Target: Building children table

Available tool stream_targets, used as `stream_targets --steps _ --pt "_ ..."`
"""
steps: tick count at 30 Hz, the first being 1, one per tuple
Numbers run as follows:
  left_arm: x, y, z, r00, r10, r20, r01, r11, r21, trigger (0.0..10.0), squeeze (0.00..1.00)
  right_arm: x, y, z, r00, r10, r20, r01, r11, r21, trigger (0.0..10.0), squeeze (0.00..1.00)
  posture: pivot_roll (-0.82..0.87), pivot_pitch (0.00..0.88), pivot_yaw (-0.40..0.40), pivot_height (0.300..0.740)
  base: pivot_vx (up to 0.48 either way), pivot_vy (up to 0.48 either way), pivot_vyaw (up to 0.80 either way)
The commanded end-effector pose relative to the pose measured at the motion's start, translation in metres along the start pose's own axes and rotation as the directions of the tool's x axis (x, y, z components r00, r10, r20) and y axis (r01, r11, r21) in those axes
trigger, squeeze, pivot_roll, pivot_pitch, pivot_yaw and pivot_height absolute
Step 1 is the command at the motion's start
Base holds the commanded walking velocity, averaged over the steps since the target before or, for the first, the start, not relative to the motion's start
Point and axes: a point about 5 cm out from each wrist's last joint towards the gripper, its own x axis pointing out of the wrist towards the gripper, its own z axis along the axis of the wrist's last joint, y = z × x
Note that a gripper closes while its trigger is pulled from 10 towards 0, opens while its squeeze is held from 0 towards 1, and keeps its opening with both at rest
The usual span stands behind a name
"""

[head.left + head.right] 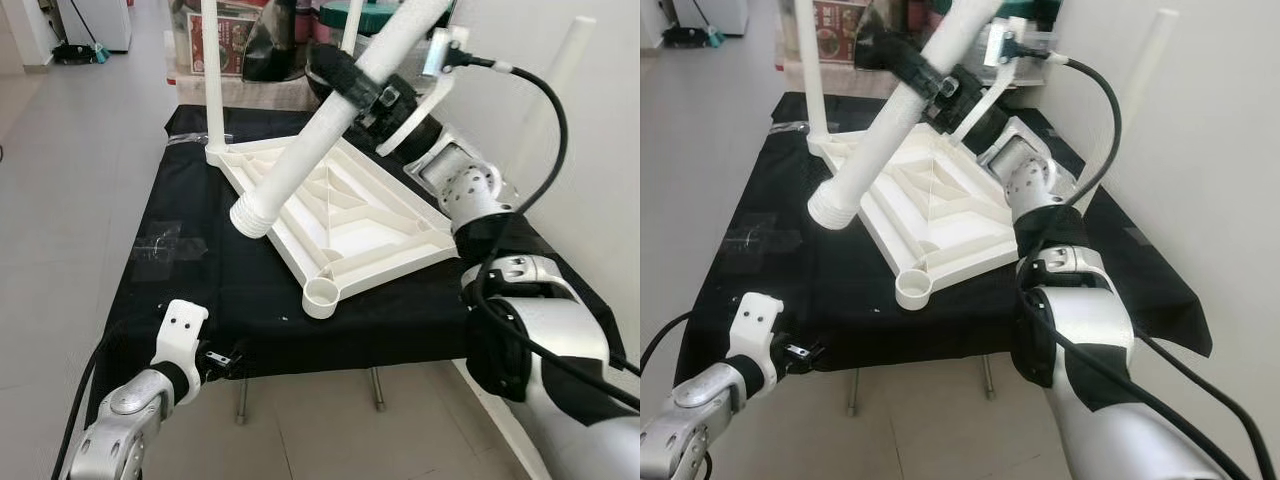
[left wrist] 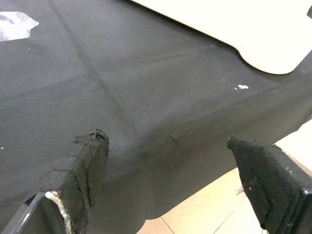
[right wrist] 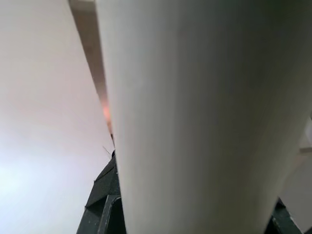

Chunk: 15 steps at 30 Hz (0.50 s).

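A white children's tabletop (image 1: 345, 215) lies upside down on the black-covered table (image 1: 200, 290), ribs facing up. One white leg (image 1: 211, 75) stands upright in its far left corner, and another stands at the back (image 1: 352, 25). The near corner socket (image 1: 322, 296) is empty. My right gripper (image 1: 345, 80) is shut on a loose white leg (image 1: 310, 140), held slanted above the tabletop with its threaded end (image 1: 250, 218) low and left. That leg (image 3: 195, 117) fills the right wrist view. My left gripper (image 2: 170, 185) hovers open at the table's near left edge, holding nothing.
A white wall (image 1: 600, 120) runs close along the right, and another white leg (image 1: 565, 70) stands in the tabletop's right corner. Boxes and a dark bag (image 1: 270, 40) crowd the area behind the table. Grey tiled floor (image 1: 70, 170) lies to the left and in front.
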Motion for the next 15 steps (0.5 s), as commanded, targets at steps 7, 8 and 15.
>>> stream_targets --steps 7,8,15 --pt "0.001 -0.005 0.0 0.999 -0.033 -0.009 0.033 0.999 -0.001 10.0 0.0 -0.007 0.005 -0.012 0.999 0.006 0.044 -0.01 0.996 0.089 0.0 0.0 0.15 0.0 -0.099 0.74 0.0 0.0 0.0" --pt "0.001 -0.004 0.001 0.999 -0.033 -0.01 0.033 0.999 0.002 10.0 0.0 -0.007 0.007 -0.016 0.999 0.016 0.039 -0.02 0.995 0.101 0.0 0.0 0.15 0.0 -0.099 0.74 0.0 0.0 0.0" --pt "-0.001 -0.005 0.002 0.999 -0.048 -0.006 0.048 0.999 0.006 10.0 0.0 -0.007 0.016 -0.025 0.999 0.051 0.011 -0.052 0.991 0.123 0.0 0.0 0.15 0.0 -0.098 0.74 0.0 0.0 0.0"
